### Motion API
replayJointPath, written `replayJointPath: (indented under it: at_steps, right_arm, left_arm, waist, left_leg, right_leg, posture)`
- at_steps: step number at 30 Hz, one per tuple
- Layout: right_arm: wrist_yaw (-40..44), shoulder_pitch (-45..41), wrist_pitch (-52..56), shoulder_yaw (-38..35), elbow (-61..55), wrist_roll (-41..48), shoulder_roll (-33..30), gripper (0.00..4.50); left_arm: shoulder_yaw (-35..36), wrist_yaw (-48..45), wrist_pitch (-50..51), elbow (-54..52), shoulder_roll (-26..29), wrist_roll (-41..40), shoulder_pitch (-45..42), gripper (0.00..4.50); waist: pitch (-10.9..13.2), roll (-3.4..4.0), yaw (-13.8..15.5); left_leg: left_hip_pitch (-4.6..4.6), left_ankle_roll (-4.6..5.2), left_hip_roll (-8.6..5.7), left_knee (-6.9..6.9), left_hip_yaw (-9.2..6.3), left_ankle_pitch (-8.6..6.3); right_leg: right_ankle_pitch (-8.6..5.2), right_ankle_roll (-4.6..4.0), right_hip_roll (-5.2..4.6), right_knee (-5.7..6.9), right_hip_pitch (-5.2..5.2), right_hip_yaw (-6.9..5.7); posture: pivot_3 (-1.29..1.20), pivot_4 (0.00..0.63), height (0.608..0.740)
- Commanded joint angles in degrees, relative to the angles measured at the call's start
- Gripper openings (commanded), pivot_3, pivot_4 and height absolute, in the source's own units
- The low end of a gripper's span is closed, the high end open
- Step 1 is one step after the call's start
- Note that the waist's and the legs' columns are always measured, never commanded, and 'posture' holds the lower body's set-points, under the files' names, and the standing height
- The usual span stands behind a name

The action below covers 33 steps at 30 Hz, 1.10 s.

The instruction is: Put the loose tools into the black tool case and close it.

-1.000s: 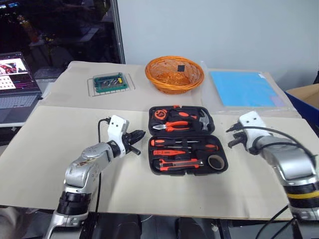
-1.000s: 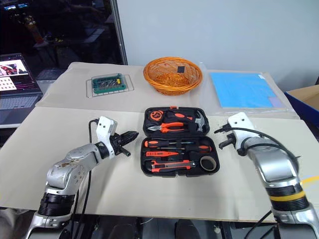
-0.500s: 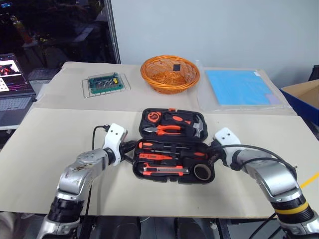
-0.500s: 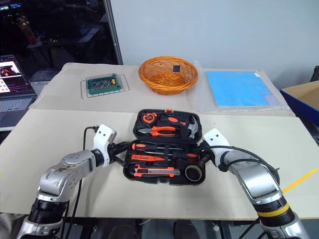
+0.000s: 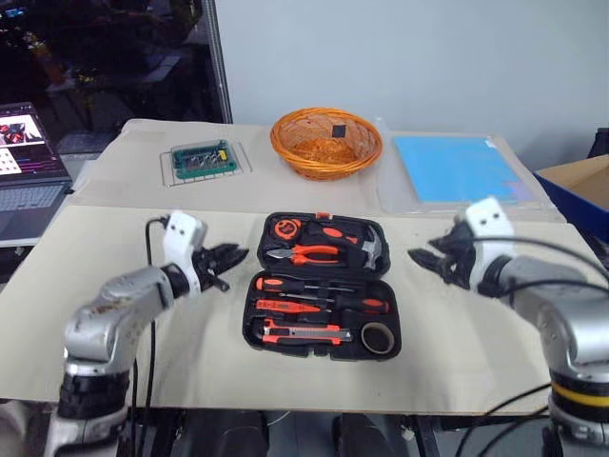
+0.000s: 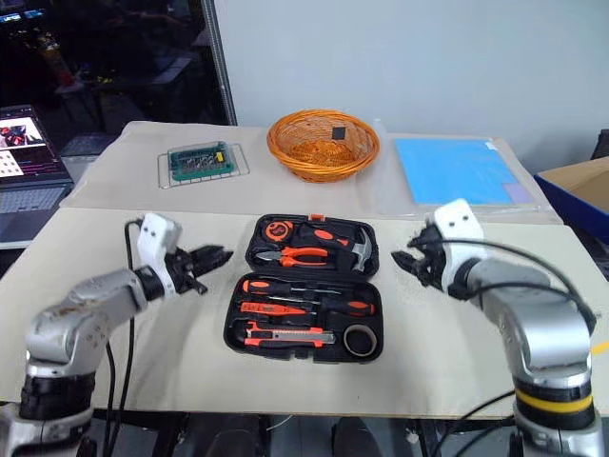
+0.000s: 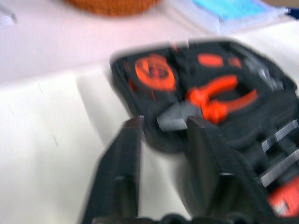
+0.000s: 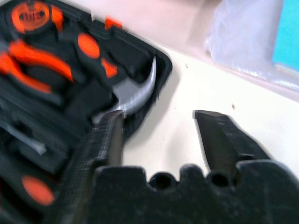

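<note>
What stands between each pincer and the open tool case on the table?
Nothing visible does. The left pincer and the right pincer hang on either side of the tool case, both open and empty, with bare table cover between each and the case. The tools already lie in their slots.

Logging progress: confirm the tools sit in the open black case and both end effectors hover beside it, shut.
Not quite. The tools lie in the open black tool case, but the left end effector and right end effector are open, as each wrist view shows.

Tool case (image 5: 324, 286) on table (image 5: 114, 343) centre; basket (image 5: 326, 141) behind; laptop (image 5: 29, 162) far left.
</note>
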Motion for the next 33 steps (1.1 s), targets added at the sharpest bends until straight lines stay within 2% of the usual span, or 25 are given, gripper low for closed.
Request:
replayJointPath:
  at_steps: [1, 3, 7, 9, 12, 13, 15, 17, 18, 20, 21, 22, 29, 31, 33]
  right_arm:
    - [-0.49, -7.8, 2.62, 3.14, 10.85, 0.13, 1.73, 4.17]
    - [-0.01, -10.59, 2.92, 6.04, 16.71, -0.56, 2.02, 4.17]
    - [0.09, -15.07, 1.05, 8.81, 27.27, -1.73, 3.29, 4.17]
    - [1.07, -16.42, -1.59, 10.63, 31.84, -2.66, 3.38, 3.65]
    - [3.38, -17.29, -3.38, 12.02, 35.66, -2.65, 3.21, 2.74]
    - [4.07, -17.45, -3.45, 12.29, 36.49, -2.65, 3.18, 2.3]
    - [5.22, -17.76, -3.11, 12.53, 37.93, -2.58, 3.09, 1.71]
    - [5.91, -17.8, -2.43, 12.89, 38.21, -2.65, 2.91, 0.9]
    - [6.2, -17.78, -2.0, 13.02, 37.95, -2.63, 2.71, 0.66]
    - [6.37, -17.73, -1.07, 12.68, 37.31, -2.33, 2.65, 0.01]
    - [6.36, -17.69, -0.77, 12.36, 37.05, -2.12, 2.75, 0.0]
    - [6.33, -17.7, -0.51, 11.72, 37.0, -1.74, 3.02, 0.0]
    - [4.06, -18.67, -3.49, 4.77, 36.6, -0.04, 7.54, 0.0]
    - [2.98, -19.48, -8.11, 3.26, 37.31, -1.03, 8.66, 0.0]
    - [1.62, -19.77, -18.68, 3.29, 38.13, -3.83, 9.4, 0.0]
  left_arm:
    - [-4.98, 1.62, 7.14, 8.04, 0.0, 2.02, -10.13, 3.1]
    - [-5.64, 3.27, 12.07, 14.69, -1.81, 2.03, -15.85, 3.1]
    - [-5.82, 4.89, 14.97, 27.12, -4.21, 3.78, -23.26, 3.1]
    - [-6.02, 5.38, 14.13, 31.61, -4.65, 5.01, -25.35, 3.14]
    - [-5.23, 5.17, 14.85, 35.14, -4.98, 5.17, -26.81, 3.14]
    - [-5.63, 4.69, 14.94, 35.66, -4.89, 5.38, -26.94, 2.88]
    - [-7.19, 3.24, 15.04, 36.33, -5.02, 5.68, -26.94, 2.42]
    - [-8.19, 1.91, 14.94, 36.51, -5.34, 5.69, -26.86, 1.55]
    - [-8.3, 1.61, 15.24, 36.57, -5.64, 5.54, -27.11, 1.31]
    - [-8.34, 1.27, 15.43, 36.52, -5.78, 5.53, -27.34, 0.55]
    - [-8.19, 1.17, 15.4, 36.64, -5.75, 5.6, -27.45, 0.11]
    - [-7.85, 1.19, 15.23, 37.04, -5.84, 5.63, -27.67, 0.02]
    - [-5.37, 0.57, 10.77, 36.95, -7.8, 4.78, -28.43, 0.02]
    - [-5.21, -0.04, 6.31, 37.31, -8.5, 5.54, -29.1, 0.02]
    - [-4.82, -0.64, -0.76, 38.37, -9.7, 6.72, -30.18, 0.02]
  waist:
    - [0.01, -0.01, 0.02]
    - [0.01, -0.02, 0.17]
    - [0.01, -0.02, 0.21]
    - [0.01, -0.01, 0.18]
    - [0.01, -0.01, -0.02]
    - [0.01, -0.01, 0.03]
    - [0.01, -0.01, 0.0]
    - [0.01, -0.01, -0.08]
    - [0.01, -0.01, -0.14]
    - [0.01, -0.01, -0.07]
    - [0.01, -0.01, -0.06]
    - [0.01, -0.01, -0.06]
    - [0.02, -0.01, -0.11]
    - [0.04, -0.02, -0.09]
    - [0.08, -0.01, -0.06]
  left_leg:
    - [-0.01, 0.0, -0.03, 0.0, 0.0, 0.0]
    - [-0.06, 0.01, -0.11, -0.02, -0.05, 0.01]
    - [-0.45, 0.02, -0.31, -0.23, -0.18, 0.01]
    - [-0.97, 0.02, -0.38, -0.24, -0.27, 0.01]
    - [-1.1, 0.02, -0.42, -0.29, -0.31, 0.01]
    - [-1.1, 0.02, -0.42, -0.31, -0.35, 0.01]
    - [-1.1, 0.0, -0.42, -0.3, -0.36, 0.02]
    - [-1.08, -0.07, -0.42, -0.25, -0.38, 0.06]
    - [-1.03, -0.08, -0.42, -0.23, -0.4, 0.07]
    - [-0.86, -0.1, -0.43, -0.2, -0.42, 0.09]
    - [-0.85, -0.09, -0.44, -0.18, -0.46, 0.12]
    - [-0.85, -0.06, -0.44, -0.18, -0.48, 0.14]
    - [-0.88, -0.07, -0.46, -0.18, -0.54, 0.16]
    - [-0.89, -0.09, -0.48, -0.15, -0.54, 0.23]
    - [-0.9, -0.12, -0.5, -0.13, -0.55, 0.33]
  right_leg:
    - [0.02, -0.01, 0.0, 0.0, 0.0, 0.0]
    - [0.01, -0.01, -0.01, 0.0, 0.03, 0.03]
    - [-0.04, 0.08, -0.1, 0.02, -0.37, 0.03]
    - [-0.04, 0.09, -0.13, 0.11, -0.89, 0.01]
    - [-0.03, 0.08, -0.17, 0.15, -1.06, 0.01]
    - [-0.03, 0.08, -0.17, 0.14, -1.05, -0.03]
    - [-0.03, 0.08, -0.17, 0.15, -1.03, -0.05]
    - [-0.02, 0.09, -0.17, 0.16, -0.97, -0.06]
    - [-0.01, 0.09, -0.16, 0.16, -0.92, -0.06]
    - [0.02, 0.1, -0.15, 0.18, -0.75, -0.07]
    - [0.04, 0.11, -0.15, 0.19, -0.72, -0.09]
    - [0.06, 0.11, -0.15, 0.19, -0.72, -0.1]
    - [0.07, 0.11, -0.15, 0.24, -0.75, -0.11]
    - [0.08, 0.11, -0.15, 0.38, -0.81, -0.1]
    - [0.08, 0.11, -0.16, 0.52, -0.86, -0.1]
  posture:
    - [0.0, 0.15, 0.74]
    - [0.0, 0.15, 0.74]
    - [0.0, 0.15, 0.74]
    - [0.0, 0.15, 0.74]
    - [0.0, 0.15, 0.74]
    - [0.0, 0.15, 0.74]
    - [0.0, 0.15, 0.74]
    - [0.0, 0.15, 0.74]
    - [0.0, 0.15, 0.74]
    - [0.0, 0.15, 0.74]
    - [0.0, 0.15, 0.74]
    - [0.0, 0.15, 0.74]
    - [0.0, 0.15, 0.74]
    - [0.0, 0.15, 0.74]
    - [0.0, 0.15, 0.74]
